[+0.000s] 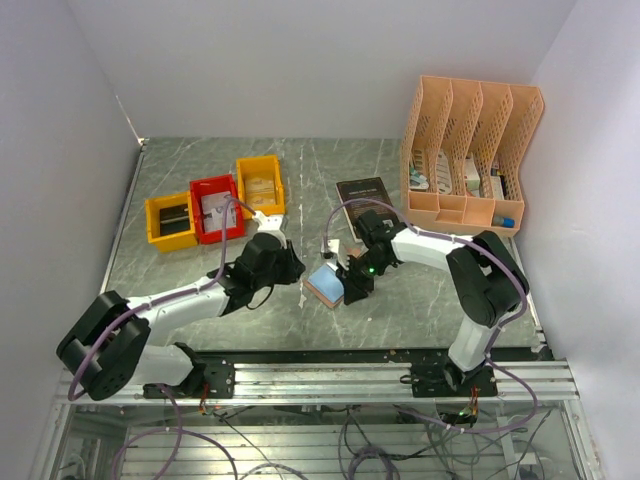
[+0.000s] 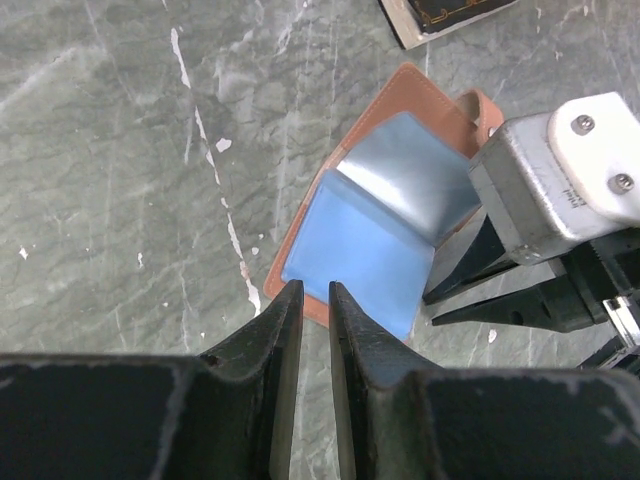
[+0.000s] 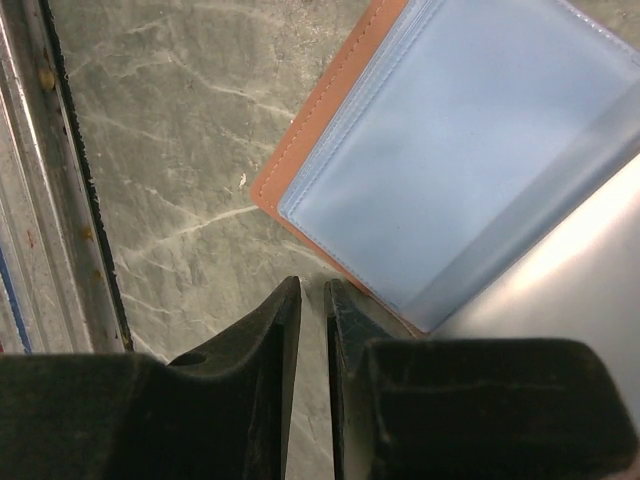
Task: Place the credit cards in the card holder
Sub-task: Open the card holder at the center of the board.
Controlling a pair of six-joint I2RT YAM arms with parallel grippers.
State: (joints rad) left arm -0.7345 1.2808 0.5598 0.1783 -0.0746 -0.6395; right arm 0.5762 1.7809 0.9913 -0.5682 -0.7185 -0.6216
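Card holder [image 2: 340, 190] lies open mid-frame in the left wrist view, with its light blue and grey-silver plastic sleeves showing. Left gripper [image 2: 310, 295] at bottom centre, fingers nearly together with a thin gap, tips just at the holder's lower-left edge, gripping nothing. Right gripper [image 3: 312, 292] likewise narrow, empty, beside the holder's corner. Bare table [image 2: 120, 150] left of the holder; black book [image 1: 364, 192] above it.

Overhead camera high behind both arm bases, facing down over the grey marbled worktop [image 1: 200, 290], each wrist camera close above its own jaws, all three sharing the open tan leather card holder [image 2: 400, 95] ahead of them.
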